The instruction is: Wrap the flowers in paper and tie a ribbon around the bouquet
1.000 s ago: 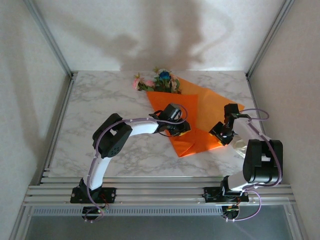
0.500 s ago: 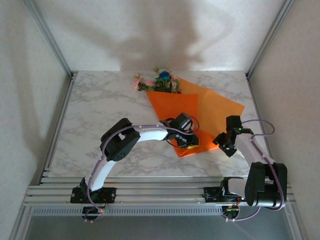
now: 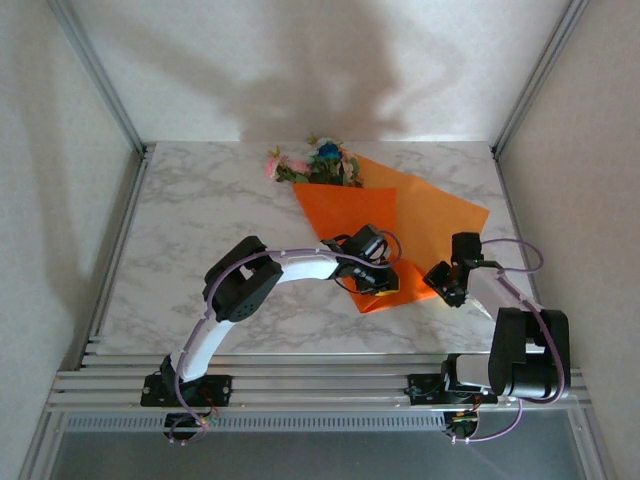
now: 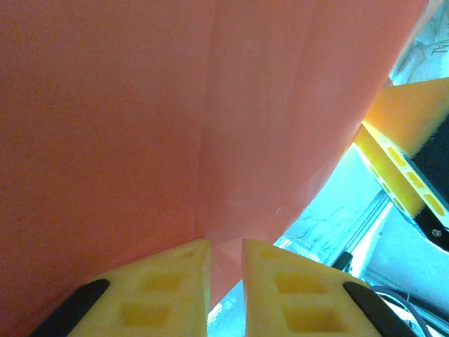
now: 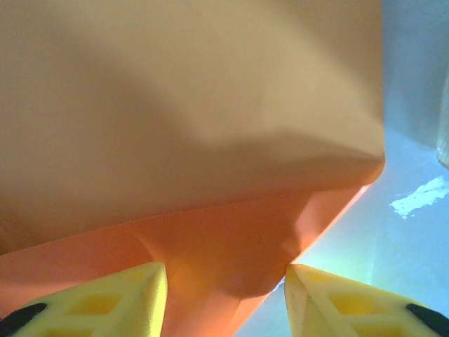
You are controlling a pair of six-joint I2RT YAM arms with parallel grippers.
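Here the thin, bright orange paper sheet [image 3: 430, 215] lies creased, left gripper [image 4: 224, 247] closing at its fold, right gripper [image 5: 224, 272] with jaws apart.

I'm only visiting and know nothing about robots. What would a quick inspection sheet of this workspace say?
Surface: marble-look table, flat.
Job's things: flowers lie at the far edge, with the blooms poking out of the folded orange paper, whose near tip points towards the arms.
Clutter: nothing seen.
Grippers: left gripper is closing at a fold of the paper, fingers almost together. Right gripper is open, with the paper's edge between its fingers.
Cables: purple cables run along both arms.
Surroundings: metal frame posts and pale walls.
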